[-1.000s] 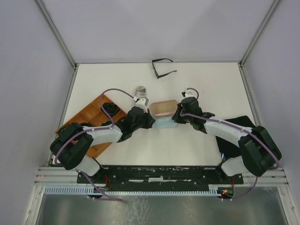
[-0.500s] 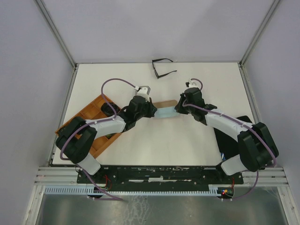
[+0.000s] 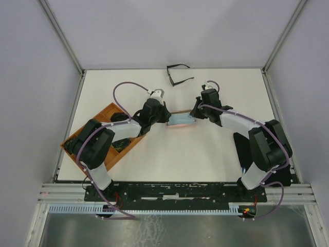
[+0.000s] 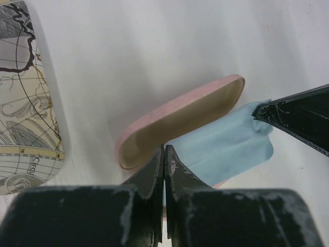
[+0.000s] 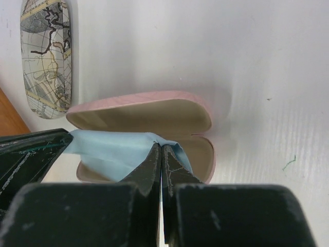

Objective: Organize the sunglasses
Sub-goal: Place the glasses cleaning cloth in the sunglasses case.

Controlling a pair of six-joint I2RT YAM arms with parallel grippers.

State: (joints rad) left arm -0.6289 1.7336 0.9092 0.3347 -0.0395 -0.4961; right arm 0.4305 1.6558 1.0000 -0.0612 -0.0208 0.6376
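Cloth [image 4: 226, 139] is clenched by left gripper [image 4: 164, 152] and right gripper [image 5: 161, 149] over the open pink case [image 5: 154, 116]; sunglasses [image 3: 177, 74] lie unsorted at the table's [image 3: 169, 154] far edge, another pair possibly in the tray [image 3: 95, 126].

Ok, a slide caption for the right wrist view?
Right gripper pinching the cloth over the open pink case, map case beyond.

A white table [image 3: 205, 154] is seen. At its far edge, a pair of thin black sunglasses [image 3: 171, 77] is laid open. Near the middle, a pink case [image 5: 144, 113] is laid open, with a blue cloth [image 5: 110, 149] held over it by both grippers. A map-printed case [image 5: 46, 56] is placed nearby, apart from it. A wooden tray [image 3: 88, 123] is set at the left edge.
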